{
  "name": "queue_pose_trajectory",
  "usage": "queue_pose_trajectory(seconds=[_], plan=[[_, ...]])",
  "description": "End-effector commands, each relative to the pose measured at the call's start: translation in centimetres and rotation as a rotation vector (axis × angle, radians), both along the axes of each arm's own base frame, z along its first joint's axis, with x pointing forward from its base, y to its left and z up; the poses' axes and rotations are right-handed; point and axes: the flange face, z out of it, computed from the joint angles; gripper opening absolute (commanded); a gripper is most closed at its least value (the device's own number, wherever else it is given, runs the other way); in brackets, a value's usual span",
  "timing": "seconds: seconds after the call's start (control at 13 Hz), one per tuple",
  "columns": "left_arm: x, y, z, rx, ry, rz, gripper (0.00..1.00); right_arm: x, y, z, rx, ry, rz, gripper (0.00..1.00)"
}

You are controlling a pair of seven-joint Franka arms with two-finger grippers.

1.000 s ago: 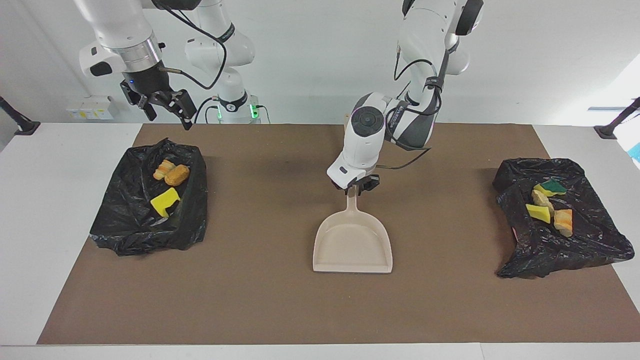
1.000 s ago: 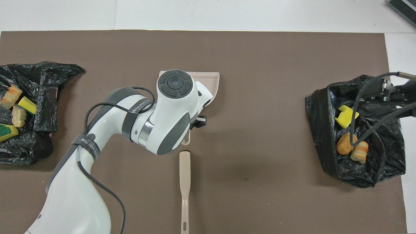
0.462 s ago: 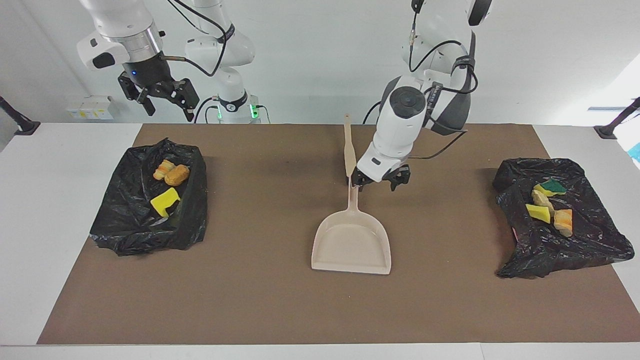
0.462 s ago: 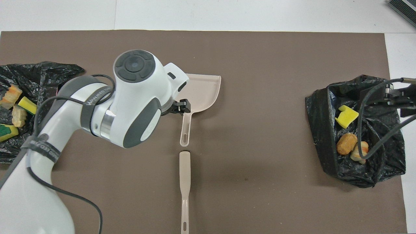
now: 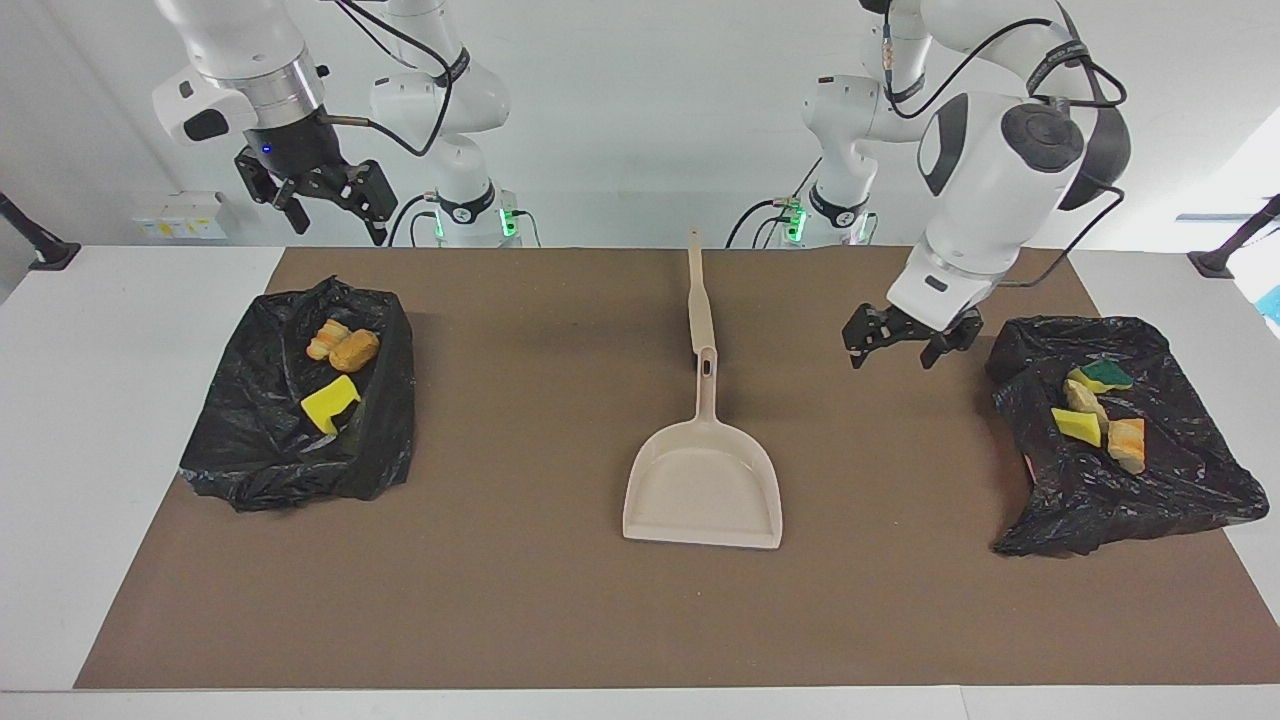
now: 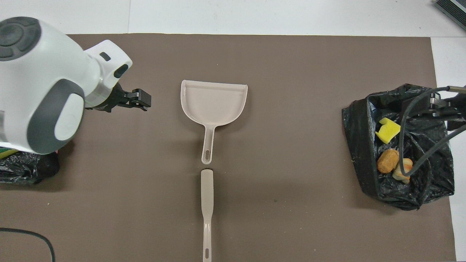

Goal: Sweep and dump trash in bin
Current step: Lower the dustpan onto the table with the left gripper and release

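The trash lies in two black bag bins. Tan bread chunks point(image 5: 342, 348) and a yellow sponge point(image 5: 330, 403) sit in the bin point(image 5: 290, 450) at the right arm's end; they also show in the overhead view point(image 6: 387, 161). Sponge and bread bits point(image 5: 1095, 412) sit in the bin point(image 5: 1150, 490) at the left arm's end. The beige dustpan point(image 5: 703, 485) lies empty mid-mat, with the beige brush point(image 5: 700, 295) in line with its handle, nearer to the robots. My left gripper point(image 5: 897, 350) is open and empty over the mat between dustpan and bin. My right gripper point(image 5: 338, 225) is open and empty, raised over its bin.
A brown mat point(image 5: 520, 600) covers the table, with white table point(image 5: 100, 400) at both ends. In the overhead view my left arm point(image 6: 43, 83) hides most of the bin at its end. The dustpan point(image 6: 214, 100) and brush point(image 6: 206, 203) show there in full.
My left gripper has let go of the dustpan's handle, opened, and swung away toward the left arm's end of the table. The dustpan stays on the mat. My right gripper has risen slightly.
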Motion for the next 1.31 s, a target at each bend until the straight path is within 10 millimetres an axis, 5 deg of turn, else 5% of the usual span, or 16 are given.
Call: queue_pose_trajectory(seconds=[0.0,0.54,0.69,0.92,1.23], plan=[[0.4,4.4,1.8,0.003,0.023,-0.048,1.00,0.0,-0.3,0.6,0.010,-0.008,0.012,1.00],[-1.4,15.1,6.2,-0.005,-0.014,-0.070,1.00,-0.3,-0.4,0.4,0.012,0.004,0.014,1.00],[-1.5,14.5,6.2,-0.011,-0.015,-0.058,1.00,-0.2,-0.3,0.5,0.012,0.001,0.020,1.00],[-3.6,10.5,5.6,-0.008,0.014,-0.084,1.00,-0.2,-0.2,0.5,0.014,0.001,0.023,1.00],[-5.3,9.9,7.8,-0.001,0.016,-0.129,1.00,-0.4,-0.3,0.4,0.013,0.009,0.021,1.00]])
